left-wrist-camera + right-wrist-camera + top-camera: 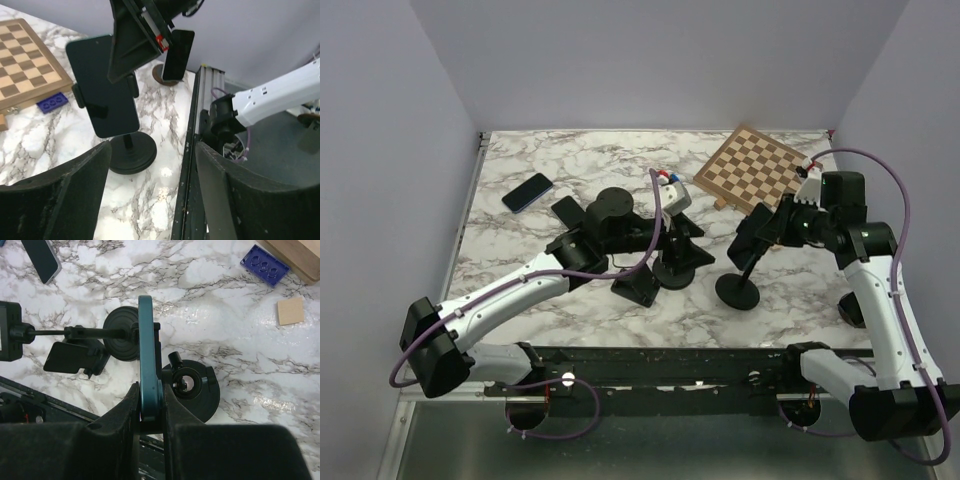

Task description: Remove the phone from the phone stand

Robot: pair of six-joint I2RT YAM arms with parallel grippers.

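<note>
Step in hand: the grip is taken and the lift-out is not yet done; the phone (117,112) sits in the phone stand (131,152), with the side clamps (78,95) hugging both long edges
Phone's place: at 3 o'clock from the centre of the table (570,150) in the overhead view, held upright with a dark screen; the chessboard (752,170) lies at 2 o'clock
Right gripper (149,396): pinched narrow on the phone's upper end, one finger on each face
Left gripper (152,165): fingers spread wide with nothing between them, facing the stand from the side, high up
Next move, judged: draw the phone out along the line of the clamps, toward 12 o'clock from the base, without twisting
What it calls for: the stand looks light and may ride up with the phone, so the left gripper probably has to steady the post or base first
Not to confuse: another phone (527,192) lies flat at 10 o'clock, off any stand
</note>
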